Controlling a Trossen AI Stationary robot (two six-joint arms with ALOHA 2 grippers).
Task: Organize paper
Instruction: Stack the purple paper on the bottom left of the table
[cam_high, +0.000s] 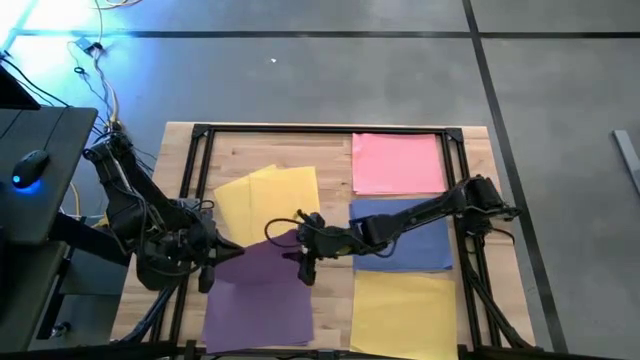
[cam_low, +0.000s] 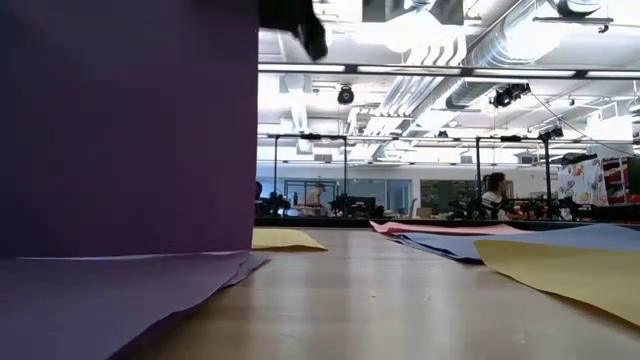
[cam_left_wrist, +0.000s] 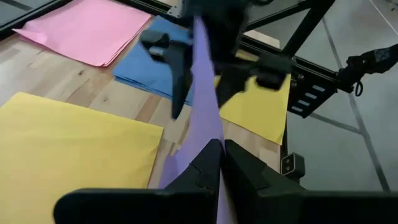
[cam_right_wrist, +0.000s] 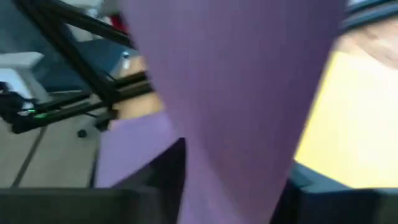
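The left hand (cam_high: 222, 252) is pinched shut on the edge of a thin purple paper sheet (cam_left_wrist: 205, 118), which stands lifted on edge between its two dark fingers (cam_left_wrist: 205, 171) in the left wrist view. This hand sits over the left part of the desk, about midway between the front and back edges. The right hand (cam_high: 303, 262) reaches in from the right side to the middle of the desk; in the left wrist view its fingers (cam_left_wrist: 177, 74) stand on either side of the same raised purple sheet, and in the right wrist view the purple paper fills the gap between them. They merely straddle it and do not press on it yet.

Under the raised sheet lies more flat purple paper (cam_high: 258, 300) at the front left of the wooden desk (cam_high: 330, 155). Behind it, toward the rear left, lies a loose pile of yellow square sheets (cam_high: 262, 198), slightly fanned. Along the right side run three stacks: pink paper (cam_high: 397, 162) at the rear right corner, blue paper (cam_high: 428, 240) in the middle under the right arm, and a second yellow stack (cam_high: 402, 312) at the front right corner. A black metal frame (cam_high: 325, 130) borders the desk.

In the low view the purple sheet (cam_low: 125, 130) rises like a wall at the left, with people seated at workstations in the room far behind.
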